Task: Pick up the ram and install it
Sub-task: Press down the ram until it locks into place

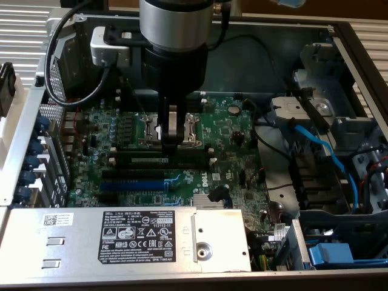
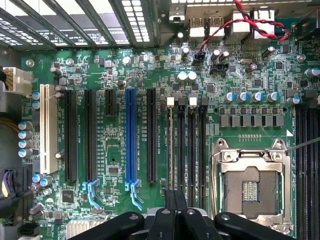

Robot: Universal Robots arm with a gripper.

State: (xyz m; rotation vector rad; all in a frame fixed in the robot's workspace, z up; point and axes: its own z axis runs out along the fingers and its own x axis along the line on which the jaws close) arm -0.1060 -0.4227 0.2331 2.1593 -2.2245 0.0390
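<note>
The ram (image 1: 162, 159), a long thin dark-green stick with a pale label strip, stands on edge in one of the black memory slots on the green motherboard (image 1: 230, 130). My gripper (image 1: 171, 143) hangs straight down over the ram's middle with its fingers pressed together and nothing between them. The fingertips are right at the stick's top edge; whether they touch it I cannot tell. In the wrist view the ram (image 2: 172, 150) appears edge-on as a thin line running up from the shut gripper (image 2: 175, 196), beside the other memory slots (image 2: 191, 150).
The CPU socket (image 2: 252, 187) lies just beside the memory slots. A blue expansion slot (image 1: 130, 185) and black slots sit on the ram's other side. A silver power supply (image 1: 121, 233) fills the case front; blue cables (image 1: 321, 151) run at the exterior view's right.
</note>
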